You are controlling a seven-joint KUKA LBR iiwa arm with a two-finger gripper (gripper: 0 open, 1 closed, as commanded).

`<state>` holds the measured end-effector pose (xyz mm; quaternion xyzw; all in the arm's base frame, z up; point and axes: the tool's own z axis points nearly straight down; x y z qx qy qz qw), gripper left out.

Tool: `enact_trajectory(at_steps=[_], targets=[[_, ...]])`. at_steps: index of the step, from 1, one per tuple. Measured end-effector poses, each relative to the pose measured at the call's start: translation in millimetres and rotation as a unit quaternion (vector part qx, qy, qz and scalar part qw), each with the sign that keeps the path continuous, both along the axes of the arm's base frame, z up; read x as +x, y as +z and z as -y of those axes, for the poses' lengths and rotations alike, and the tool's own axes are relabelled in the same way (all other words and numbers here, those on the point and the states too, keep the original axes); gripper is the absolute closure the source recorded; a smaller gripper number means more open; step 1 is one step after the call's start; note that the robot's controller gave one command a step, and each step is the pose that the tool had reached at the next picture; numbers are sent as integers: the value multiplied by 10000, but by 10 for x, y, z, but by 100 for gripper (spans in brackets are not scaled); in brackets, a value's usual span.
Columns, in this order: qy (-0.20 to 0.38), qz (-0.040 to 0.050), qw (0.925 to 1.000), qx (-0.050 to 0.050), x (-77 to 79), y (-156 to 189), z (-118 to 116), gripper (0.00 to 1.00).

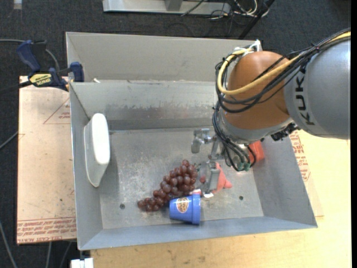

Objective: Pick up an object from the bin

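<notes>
Robotics lab, set up as a grasping test cell. Evidence: KUKA-branded industrial arm (329,88) with an orange wrist cover (256,88) and cable looms run over it, reaching into a bare grey sheet-metal bin (167,54). Dark office-type carpet floor (33,10) around it. Loose cables (245,1) and a flat metal stand foot (167,3) behind. Bin contents look like props: plastic grapes (175,186), blue cup (187,209).

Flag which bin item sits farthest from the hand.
The white oblong piece by the left wall; grapes and blue cup lie near the hand.
</notes>
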<state>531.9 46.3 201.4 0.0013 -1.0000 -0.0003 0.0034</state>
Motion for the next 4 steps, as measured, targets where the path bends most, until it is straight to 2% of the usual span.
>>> enact_trajectory(at_steps=[1,2,3,4], targets=[[-6,35,10000,3,11,43,2,0],[276,69,9996,2,3,-172,-36,0],[427,65,9991,7,-17,-307,-52,0],[869,-49,9962,6,-84,-372,-93,0]])
